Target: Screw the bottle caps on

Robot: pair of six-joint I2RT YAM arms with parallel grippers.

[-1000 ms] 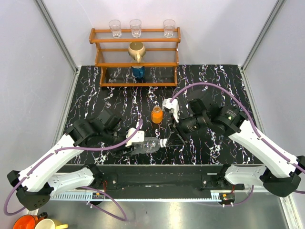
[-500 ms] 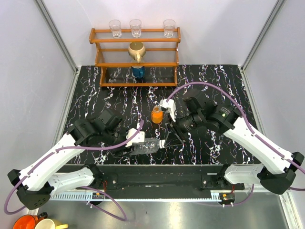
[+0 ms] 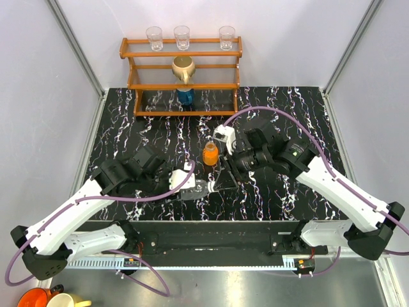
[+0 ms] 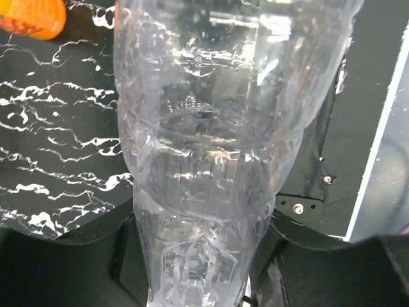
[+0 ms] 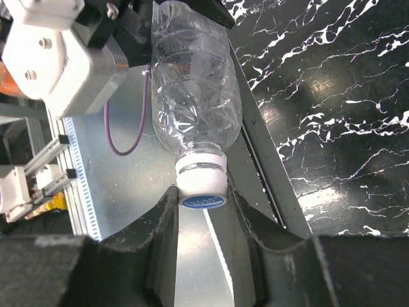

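Near counter edge, 6 o'clock: left gripper (image 3: 190, 190), jaws clamped on the clear bottle (image 5: 192, 89)
Clear bottle: tilted, body fills the left wrist view, neck end toward 3 o'clock in the top view
White cap (image 5: 202, 185): blue label on top, sits on the clear bottle's neck
Right gripper (image 5: 202, 195): comes in from 3 o'clock, jaws closed on the white cap, one finger touching each side
Counter (image 3: 287, 109): black with white marbling
Mid counter: orange bottle (image 3: 210, 154), upright, at 12 o'clock from the clear bottle, apart from it, just beside the right wrist; top too small to tell if capped
Far edge, 12 o'clock: wooden shelf (image 3: 236, 77)
Shelf low tier: blue container (image 3: 185, 96)
Shelf mid tier: tan jug (image 3: 183, 67)
Shelf top tier: three clear glasses (image 3: 182, 36), spread in a row
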